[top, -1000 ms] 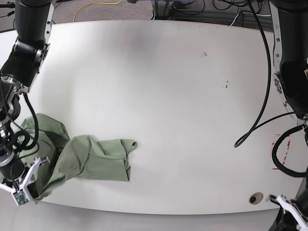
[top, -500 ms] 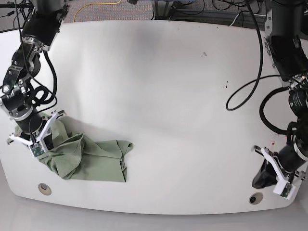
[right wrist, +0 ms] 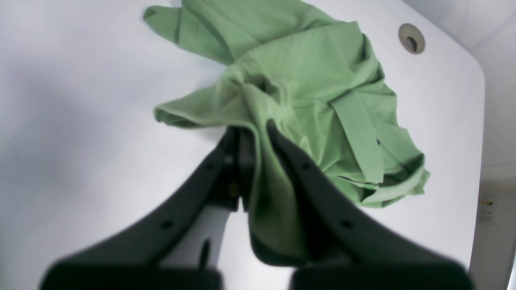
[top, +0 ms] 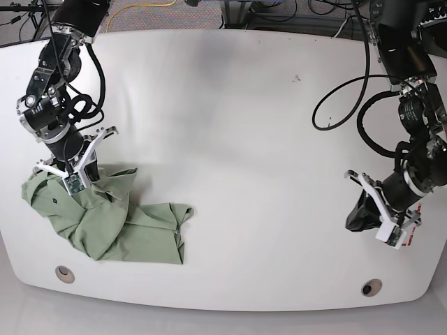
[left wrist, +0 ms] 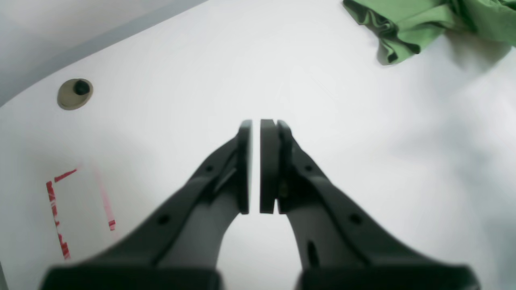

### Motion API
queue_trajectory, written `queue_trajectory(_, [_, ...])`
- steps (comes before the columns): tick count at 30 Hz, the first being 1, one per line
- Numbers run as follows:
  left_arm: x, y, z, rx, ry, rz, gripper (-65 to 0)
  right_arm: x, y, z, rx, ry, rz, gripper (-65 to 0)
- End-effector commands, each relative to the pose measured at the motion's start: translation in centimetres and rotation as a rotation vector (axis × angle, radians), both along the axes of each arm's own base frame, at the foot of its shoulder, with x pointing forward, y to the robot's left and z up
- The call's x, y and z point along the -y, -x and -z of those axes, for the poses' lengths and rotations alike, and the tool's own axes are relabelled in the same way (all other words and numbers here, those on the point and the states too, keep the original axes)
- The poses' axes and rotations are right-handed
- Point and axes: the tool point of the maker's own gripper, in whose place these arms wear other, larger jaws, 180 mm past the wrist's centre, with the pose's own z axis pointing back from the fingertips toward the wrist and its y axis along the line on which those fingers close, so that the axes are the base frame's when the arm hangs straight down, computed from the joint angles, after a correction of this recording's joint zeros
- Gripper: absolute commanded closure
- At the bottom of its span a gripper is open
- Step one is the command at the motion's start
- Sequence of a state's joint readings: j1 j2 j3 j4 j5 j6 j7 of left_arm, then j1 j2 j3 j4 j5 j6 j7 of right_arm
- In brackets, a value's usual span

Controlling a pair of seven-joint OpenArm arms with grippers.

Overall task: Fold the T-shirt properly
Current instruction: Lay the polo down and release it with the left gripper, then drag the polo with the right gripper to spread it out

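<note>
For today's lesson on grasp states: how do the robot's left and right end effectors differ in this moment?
The right end effector is shut on a fold of the green T-shirt; the left end effector is shut on nothing. The right sits over the crumpled shirt; the left hangs over bare white table, away from the cloth. Both are dark and closed.

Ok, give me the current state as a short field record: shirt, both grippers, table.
T-shirt: crumpled heap near the table's front corner on the right arm's side, not laid flat, no fold made yet
right gripper: shut on a fold of the T-shirt, cloth pinched between the fingers
left gripper: shut, holding nothing, over bare table far from the T-shirt
table: white, with red tape marks and a round grommet hole near the left gripper
</note>
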State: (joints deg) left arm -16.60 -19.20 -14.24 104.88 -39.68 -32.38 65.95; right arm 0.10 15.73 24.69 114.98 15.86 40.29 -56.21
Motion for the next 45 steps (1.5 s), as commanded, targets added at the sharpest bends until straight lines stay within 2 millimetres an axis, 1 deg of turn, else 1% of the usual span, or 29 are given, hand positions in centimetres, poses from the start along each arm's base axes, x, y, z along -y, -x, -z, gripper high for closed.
queue_trajectory(1, [-1.8, -0.1, -1.6, 0.056, 0.004, -0.047, -1.1, -0.2, -0.9, -2.0, 0.073, -0.011, -0.008, 0.0])
queue_trajectory(5, [-2.6, -0.1, -1.8, 0.06, 0.006, -0.071, -1.1, -0.2, -1.1, -2.0, 0.075, -0.013, -0.009, 0.0])
queue_trajectory(7, [-2.7, -0.1, -1.8, 0.061, 0.006, -0.073, -1.1, -0.3, -1.3, -2.3, 0.084, -0.014, -0.009, 0.0])
queue_trajectory(12, [-2.9, 0.0, -1.8, 0.06, 0.004, -0.076, -1.1, -0.3, -1.3, -2.3, 0.083, -0.014, -0.011, 0.0])
queue_trajectory(16, [-3.9, 0.4, -1.4, 0.047, -0.014, -0.095, -1.1, -1.7, -1.4, -1.9, 0.072, -0.016, -0.051, 0.0])
queue_trajectory(22, [-6.0, 0.6, -2.2, 0.068, -0.001, -0.155, -1.1, -3.6, -1.5, -1.5, 0.057, -0.018, -0.107, 0.0])
queue_trajectory(25, [-6.9, 0.7, -2.6, 0.08, 0.006, -0.182, -1.1, -4.8, -2.0, -1.7, 0.067, -0.028, -0.136, 0.0])
queue_trajectory(27, [-8.6, 0.9, -3.2, 0.094, -0.008, -0.221, -1.1, -6.4, -2.3, -1.8, 0.074, -0.052, -0.163, 0.0])
queue_trajectory(28, [-9.1, 1.0, -3.5, 0.1, -0.013, -0.231, -1.1, -6.9, -2.3, -1.8, 0.075, -0.058, -0.173, 0.0])
queue_trajectory(29, [-10.2, 1.2, -4.0, 0.111, -0.023, -0.257, -1.1, -8.2, -2.4, -1.8, 0.075, -0.069, -0.204, 0.0])
queue_trajectory(30, [-10.7, 1.3, -4.4, 0.118, -0.024, -0.27, -1.1, -9.1, -2.4, -1.7, 0.072, -0.076, -0.226, 0.0])
queue_trajectory(31, [-11.4, 1.4, -4.6, 0.126, -0.023, -0.288, -1.1, -10.5, -2.4, -1.7, 0.073, -0.083, -0.262, 0.0])
queue_trajectory(32, [-12.1, 1.6, -5.0, 0.137, -0.023, -0.307, -1.1, -11.9, -2.6, -2.0, 0.081, -0.09, -0.297, 0.0])
queue_trajectory(36, [-14.1, 2.3, -6.0, 0.167, -0.017, -0.367, -1.1, -16.3, -2.6, -2.7, 0.096, -0.114, -0.406, 0.0])
queue_trajectory(39, [-15.7, 2.9, -7.0, 0.185, -0.036, -0.404, -1.1, -18.9, -2.5, -2.9, 0.102, -0.121, -0.455, 0.0])
queue_trajectory(40, [-16.4, 3.2, -7.4, 0.189, -0.049, -0.416, -1.1, -20.5, -2.3, -3.0, 0.105, -0.119, -0.486, 0.0])
queue_trajectory(41, [-16.7, 3.3, -7.5, 0.191, -0.054, -0.42, -1.1, -21.3, -2.2, -3.1, 0.108, -0.118, -0.502, 0.0])
queue_trajectory(42, [-17.3, 3.4, -8.0, 0.197, -0.071, -0.429, -1.1, -23.8, -1.7, -3.0, 0.108, -0.102, -0.557, 0.0])
queue_trajectory(43, [-17.5, 3.5, -8.2, 0.198, -0.078, -0.432, -1.1, -25.1, -1.3, -3.1, 0.11, -0.093, -0.587, 0.0])
queue_trajectory(45, [-18.0, 3.7, -8.7, 0.204, -0.094, -0.441, -1.1, -28.2, -0.4, -3.1, 0.114, -0.062, -0.662, 0.0])
